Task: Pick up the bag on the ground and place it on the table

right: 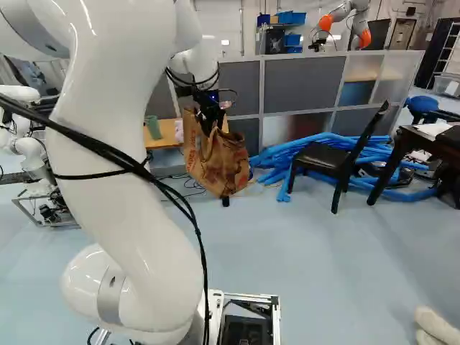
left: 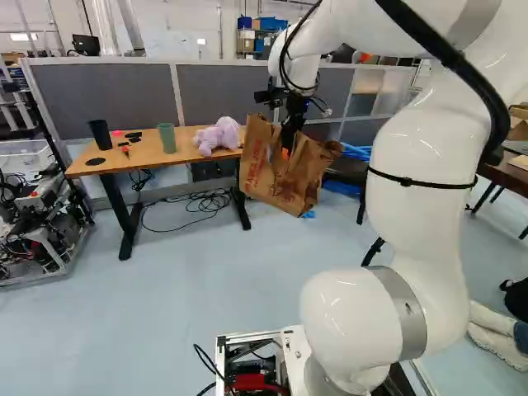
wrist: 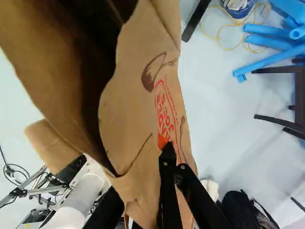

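The black gripper (left: pixel 287 148) is grasping the brown paper bag (left: pixel 293 177), clenching its upper paper; in the wrist view one finger is pressing on the printed side, while the other is probably sitting behind the folded paper, where the view is poor. The bag's mouth is gaping and showing a dark inside. The bag is hanging tilted by the right-hand end of the wooden table (left: pixel 144 158) in the left base view, and its upper part is standing higher than the tabletop.

On the table, a lilac plush toy (left: pixel 219 136) is lying by that same end, close to the bag. A green cup (left: pixel 167 138) is standing near the middle of the table, and a black cup (left: pixel 101 134) is standing toward the far left corner. Black cables (left: pixel 206 200) are lying on the floor underneath. In the right base view, a black chair (right: pixel 323 154) is standing to the right of the bag, in front of a pile of blue tubes (right: pixel 287 154).
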Available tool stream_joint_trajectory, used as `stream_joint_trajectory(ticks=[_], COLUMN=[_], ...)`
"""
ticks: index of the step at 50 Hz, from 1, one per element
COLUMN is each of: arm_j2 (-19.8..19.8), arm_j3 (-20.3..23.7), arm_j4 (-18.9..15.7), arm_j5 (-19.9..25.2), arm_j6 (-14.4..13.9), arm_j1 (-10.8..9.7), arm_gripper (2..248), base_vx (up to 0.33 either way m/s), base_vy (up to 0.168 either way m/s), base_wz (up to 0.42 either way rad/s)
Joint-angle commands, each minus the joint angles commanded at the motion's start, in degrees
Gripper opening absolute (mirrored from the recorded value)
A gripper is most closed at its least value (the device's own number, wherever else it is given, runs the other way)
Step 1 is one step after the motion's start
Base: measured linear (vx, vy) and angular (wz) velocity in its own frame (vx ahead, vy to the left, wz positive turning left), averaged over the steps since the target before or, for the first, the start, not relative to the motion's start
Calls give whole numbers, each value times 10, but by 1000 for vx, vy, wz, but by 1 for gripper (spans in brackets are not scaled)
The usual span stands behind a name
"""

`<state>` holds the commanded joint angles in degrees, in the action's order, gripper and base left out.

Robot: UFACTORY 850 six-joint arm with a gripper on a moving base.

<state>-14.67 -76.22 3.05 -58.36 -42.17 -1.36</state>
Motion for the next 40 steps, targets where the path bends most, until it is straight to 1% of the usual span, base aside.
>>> stream_joint_trajectory(ticks=[40], arm_j2=[10], arm_j3=[-68], arm_j4=[0], arm_j5=[-99], arm_j6=[0], arm_j1=[1], arm_gripper=[21], base_vx=[0], base_vy=[0], base_wz=[0])
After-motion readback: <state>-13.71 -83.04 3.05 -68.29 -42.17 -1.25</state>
